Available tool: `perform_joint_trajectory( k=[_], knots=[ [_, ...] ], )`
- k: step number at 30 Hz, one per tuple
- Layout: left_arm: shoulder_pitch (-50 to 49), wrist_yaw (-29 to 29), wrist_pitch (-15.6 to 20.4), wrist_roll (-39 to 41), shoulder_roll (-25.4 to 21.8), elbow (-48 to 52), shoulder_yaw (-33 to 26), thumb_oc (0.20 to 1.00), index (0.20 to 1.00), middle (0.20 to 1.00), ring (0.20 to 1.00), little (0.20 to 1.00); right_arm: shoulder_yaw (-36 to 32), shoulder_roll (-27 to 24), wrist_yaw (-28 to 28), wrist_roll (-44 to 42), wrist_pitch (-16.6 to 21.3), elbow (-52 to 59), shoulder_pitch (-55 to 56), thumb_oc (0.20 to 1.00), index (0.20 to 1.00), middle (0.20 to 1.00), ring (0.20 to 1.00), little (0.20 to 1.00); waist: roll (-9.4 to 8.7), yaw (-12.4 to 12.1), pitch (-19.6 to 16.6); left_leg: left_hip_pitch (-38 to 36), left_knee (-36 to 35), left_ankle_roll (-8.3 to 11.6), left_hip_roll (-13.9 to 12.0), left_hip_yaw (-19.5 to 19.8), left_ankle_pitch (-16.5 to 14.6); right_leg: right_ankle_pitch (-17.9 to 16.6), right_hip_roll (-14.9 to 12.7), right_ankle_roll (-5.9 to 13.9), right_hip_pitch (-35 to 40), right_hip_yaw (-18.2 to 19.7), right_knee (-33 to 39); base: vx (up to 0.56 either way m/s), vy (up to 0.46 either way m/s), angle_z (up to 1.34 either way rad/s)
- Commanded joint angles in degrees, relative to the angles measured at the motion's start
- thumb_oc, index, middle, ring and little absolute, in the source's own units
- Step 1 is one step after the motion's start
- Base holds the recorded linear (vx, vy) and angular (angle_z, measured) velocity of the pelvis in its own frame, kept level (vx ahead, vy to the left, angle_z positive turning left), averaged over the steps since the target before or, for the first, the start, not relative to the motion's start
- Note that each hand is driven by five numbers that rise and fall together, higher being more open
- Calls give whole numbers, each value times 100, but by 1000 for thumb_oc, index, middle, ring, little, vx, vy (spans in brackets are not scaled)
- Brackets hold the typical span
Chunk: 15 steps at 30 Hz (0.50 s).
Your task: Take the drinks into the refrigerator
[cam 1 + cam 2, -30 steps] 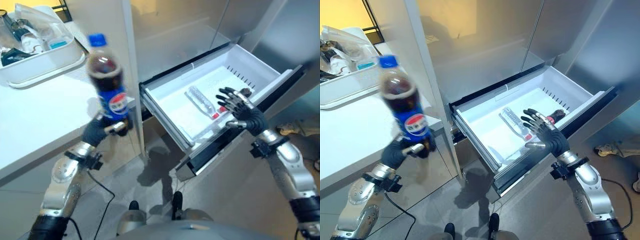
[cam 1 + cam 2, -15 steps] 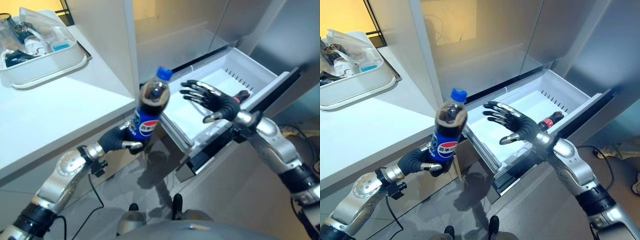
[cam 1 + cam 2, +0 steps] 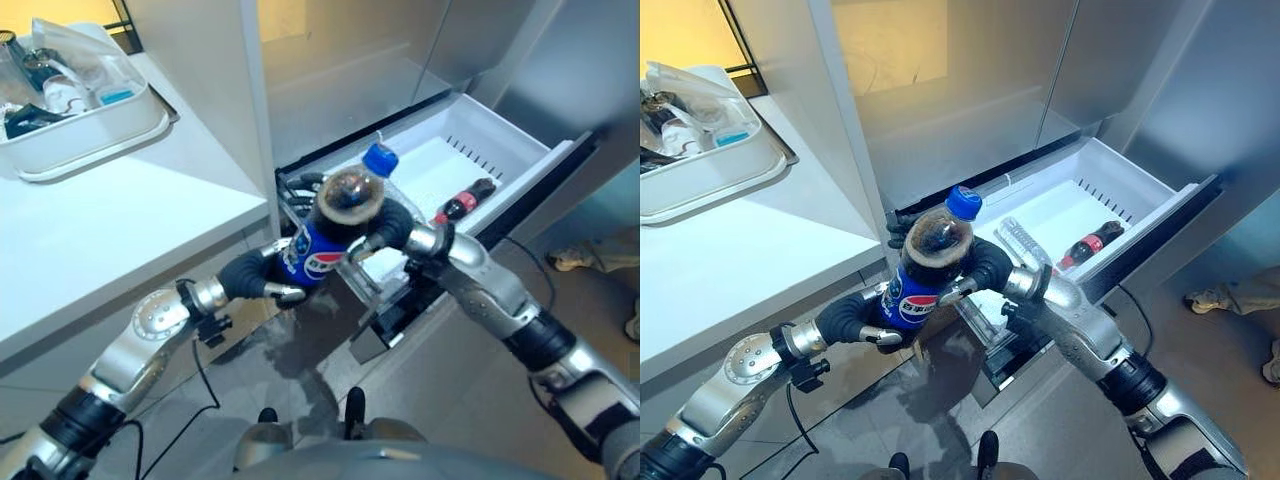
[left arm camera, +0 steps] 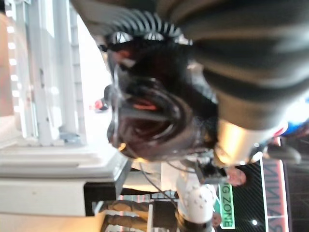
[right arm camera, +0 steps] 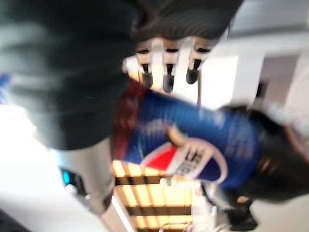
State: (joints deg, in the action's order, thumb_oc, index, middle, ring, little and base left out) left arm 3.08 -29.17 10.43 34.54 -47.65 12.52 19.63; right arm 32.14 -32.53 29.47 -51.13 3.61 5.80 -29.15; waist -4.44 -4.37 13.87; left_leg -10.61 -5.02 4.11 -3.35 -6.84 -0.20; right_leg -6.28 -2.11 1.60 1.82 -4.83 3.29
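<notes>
left hand [image 3: 862, 318]: my fingers curled round the base of the cola bottle [image 3: 923, 272], gripping the lower label end.
right hand [image 3: 985, 266]: open at the bottle's upper body just under the shoulder, fingers not closed on it yet; only my left hand has it.
bottle position: between my two hands, in the air, tilted with the blue cap [image 3: 964, 202] pointing up and away from me, toward the drawer.
beyond the hands: open fridge drawer [image 3: 1140, 195] just past my right hand, pulled out.
in the drawer: clear water bottle [image 3: 1021, 242] and small red-capped cola bottle [image 3: 1087, 243], lying flat, side by side.
progress: two drinks in, I'd judge; this bottle not yet in. Left: hand-off, lower it in, close drawer.
bottle look: dark cola, nearly full, blue label with round logo, plastic, cap on.
away to my left: white counter [image 3: 120, 225] with a tray [image 3: 110, 130] of clutter; can't tell if more drinks are there.
</notes>
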Motion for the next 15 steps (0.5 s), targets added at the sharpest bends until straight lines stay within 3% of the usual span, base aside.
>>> perform_joint_trajectory(
  k=[1, 15],
  knots=[
    [646, 127, 509, 221, 266, 519, 106, 200, 200, 200, 200, 200, 256, 225, 145, -375, 75, 266, -500, 1000, 1000, 1000, 1000, 1000, 113, -205, -300, 10, 2, -354, 217, 427, -419, 620, -231, 438, -212, -46, -1031, 0, 0, 0],
    [617, 163, 532, 122, 412, 407, 132, 200, 200, 200, 200, 200, 435, 767, 228, -1111, -59, 523, -453, 1000, 1000, 1000, 1000, 1000, 114, -303, -282, 18, 2, -358, 220, 448, -414, 634, -238, 427, -195, -76, -1027, -1, 1, 0]
  ],
)
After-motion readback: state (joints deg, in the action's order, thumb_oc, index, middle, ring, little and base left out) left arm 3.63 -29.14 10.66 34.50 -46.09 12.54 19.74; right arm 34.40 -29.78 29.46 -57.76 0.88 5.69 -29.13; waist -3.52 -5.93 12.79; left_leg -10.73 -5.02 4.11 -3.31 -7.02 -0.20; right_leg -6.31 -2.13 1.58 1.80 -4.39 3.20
